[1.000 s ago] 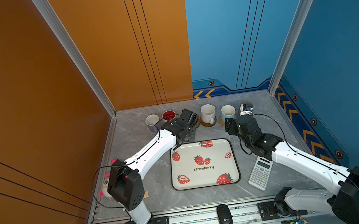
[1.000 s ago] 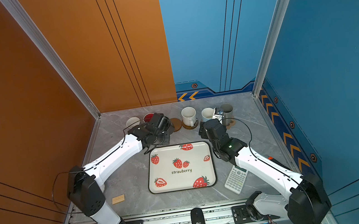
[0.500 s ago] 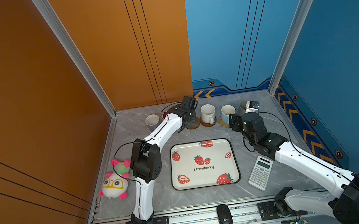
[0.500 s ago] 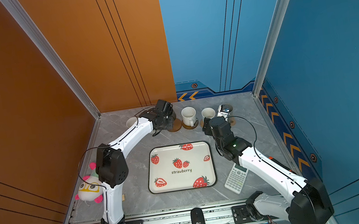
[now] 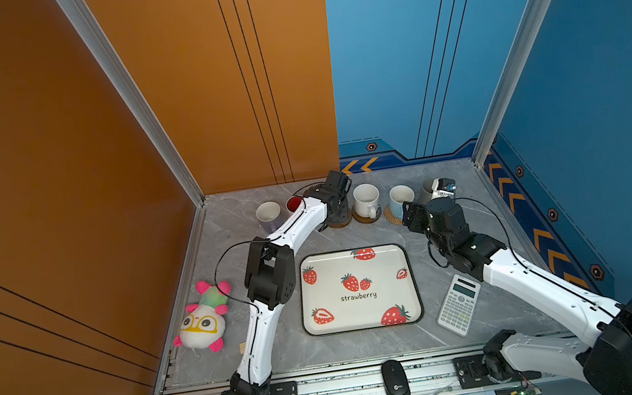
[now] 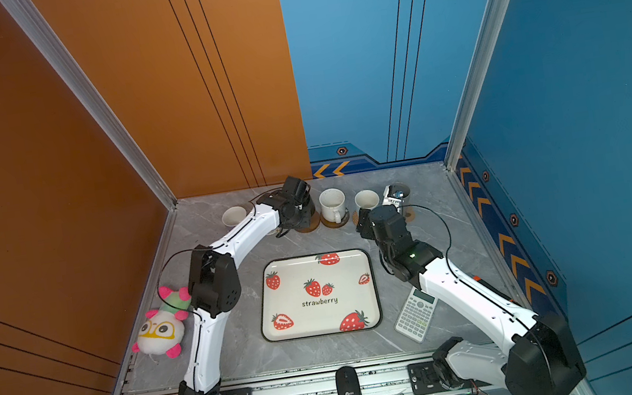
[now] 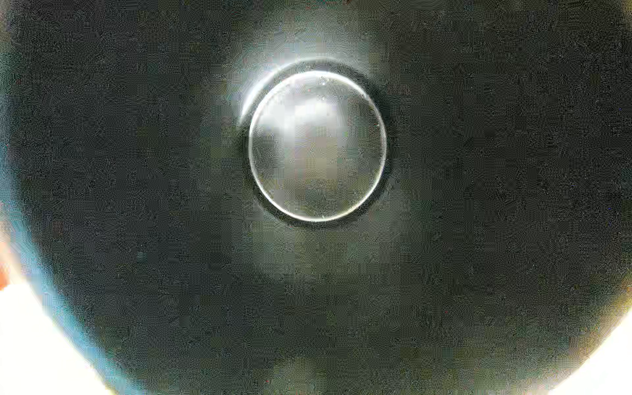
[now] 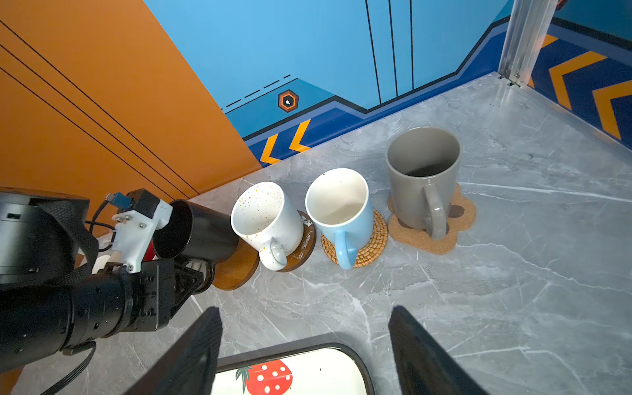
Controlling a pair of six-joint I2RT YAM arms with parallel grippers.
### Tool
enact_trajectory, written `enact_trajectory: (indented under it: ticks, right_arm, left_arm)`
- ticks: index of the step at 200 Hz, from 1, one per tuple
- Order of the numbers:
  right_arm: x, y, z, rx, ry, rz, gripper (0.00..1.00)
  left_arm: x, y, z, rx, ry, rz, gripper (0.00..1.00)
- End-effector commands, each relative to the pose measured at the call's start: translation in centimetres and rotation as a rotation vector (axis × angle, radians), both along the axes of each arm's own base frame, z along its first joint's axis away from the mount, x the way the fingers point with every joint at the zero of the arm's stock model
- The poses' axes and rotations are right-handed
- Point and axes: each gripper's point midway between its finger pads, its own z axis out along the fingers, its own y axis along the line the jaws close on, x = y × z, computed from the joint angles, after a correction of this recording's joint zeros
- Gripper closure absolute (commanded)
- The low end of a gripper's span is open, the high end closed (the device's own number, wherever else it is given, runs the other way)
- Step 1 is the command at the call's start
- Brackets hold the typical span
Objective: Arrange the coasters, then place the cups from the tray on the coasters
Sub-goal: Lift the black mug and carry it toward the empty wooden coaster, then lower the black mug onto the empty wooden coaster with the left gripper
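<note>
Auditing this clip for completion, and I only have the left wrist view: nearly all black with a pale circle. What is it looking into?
Observer: Into the black cup, which the left gripper holds over a wooden coaster.
Reviewer: Anything left on the tray?
Observer: Nothing; the tray shows only its strawberry print.
Reviewer: And the right arm?
Observer: The right gripper is open and empty, between the tray and the light blue cup.

We see the speckled cream-white mug on a brown wooden disc coaster, behind the cream strawberry tray; the grey-white calculator lies right of the tray.
</note>
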Motion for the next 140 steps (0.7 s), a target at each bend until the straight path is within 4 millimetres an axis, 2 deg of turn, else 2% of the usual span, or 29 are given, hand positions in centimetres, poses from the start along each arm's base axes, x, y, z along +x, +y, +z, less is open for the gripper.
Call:
enact_trajectory:
  ticks: [1,140]
  right_arm:
    - [0.3,0.1,-0.2,0.019,-0.005,-0.002,0.24]
    - [0.5,0.1,-0.5,0.022,0.006,-0.001,0.24]
  left_arm:
    - [1.1,-0.5,2.3,-0.011,-0.064,-0.008,1.0]
    - [0.7,-0.2,0.3,0.024,-0.018,-0.014,1.0]
